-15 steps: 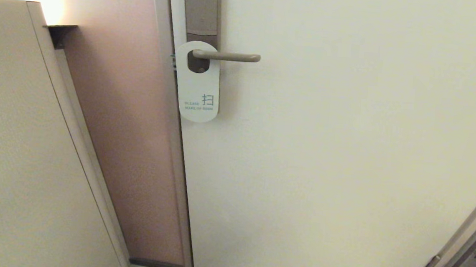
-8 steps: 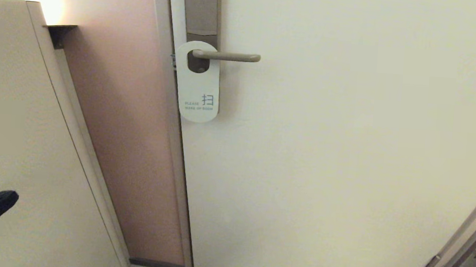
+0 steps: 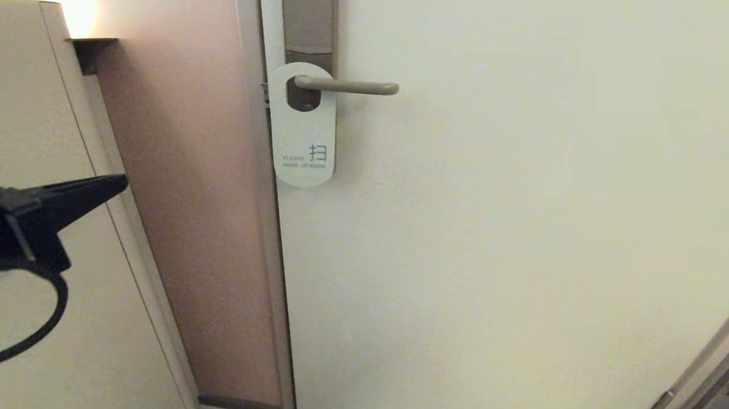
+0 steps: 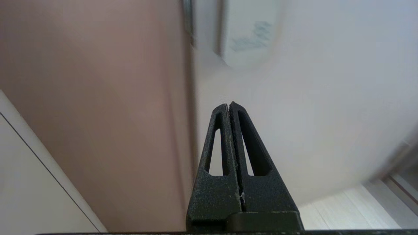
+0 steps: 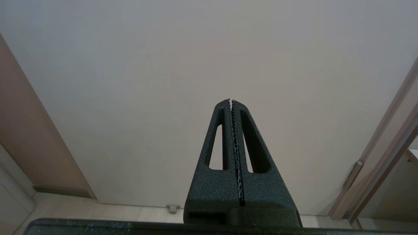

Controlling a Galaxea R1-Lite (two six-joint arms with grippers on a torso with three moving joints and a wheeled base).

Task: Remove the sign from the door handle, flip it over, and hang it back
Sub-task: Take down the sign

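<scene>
One arm has risen since before: the left gripper [image 3: 123,180], jaws clenched empty, now points toward the sign [image 3: 302,129] hanging on the door handle [image 3: 347,86].

One sign [image 3: 302,129], one door handle [image 3: 347,86]

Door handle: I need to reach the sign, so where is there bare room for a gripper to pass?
Bare door lies right of and below the door handle and under the sign. It is tight on the left, where the sign nearly meets the door's edge and frame. The shut left gripper is lower left.
</scene>
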